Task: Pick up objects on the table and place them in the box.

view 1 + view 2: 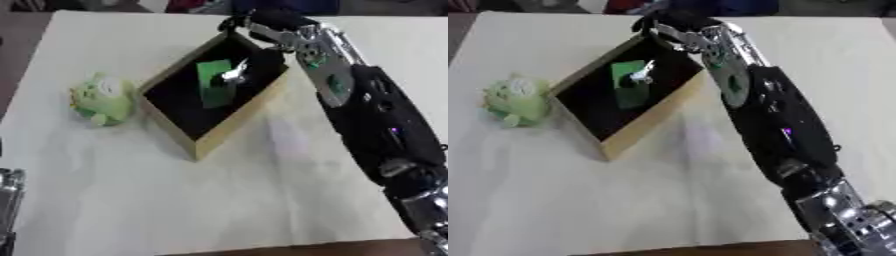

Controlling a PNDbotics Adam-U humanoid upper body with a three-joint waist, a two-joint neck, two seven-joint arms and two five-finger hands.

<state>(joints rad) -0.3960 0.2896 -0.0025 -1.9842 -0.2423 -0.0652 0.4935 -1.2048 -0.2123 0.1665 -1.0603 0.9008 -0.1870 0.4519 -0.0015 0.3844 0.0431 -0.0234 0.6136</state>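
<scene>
Pale counter fills both views. At the far left edge a sliver of silver metal, perhaps the left hand, shows too little to tell its fingers. Left of centre lies a green plush toy, just beside the wooden box, not yet packed. Inside the box rests a green object. The right hand hangs over the box's far corner, arm stretched from the near right; one silver fingertip seems to touch the green object, though whether pinching or releasing I cannot tell. Risk: withdrawing could snag the object or nudge the box into the toy.
</scene>
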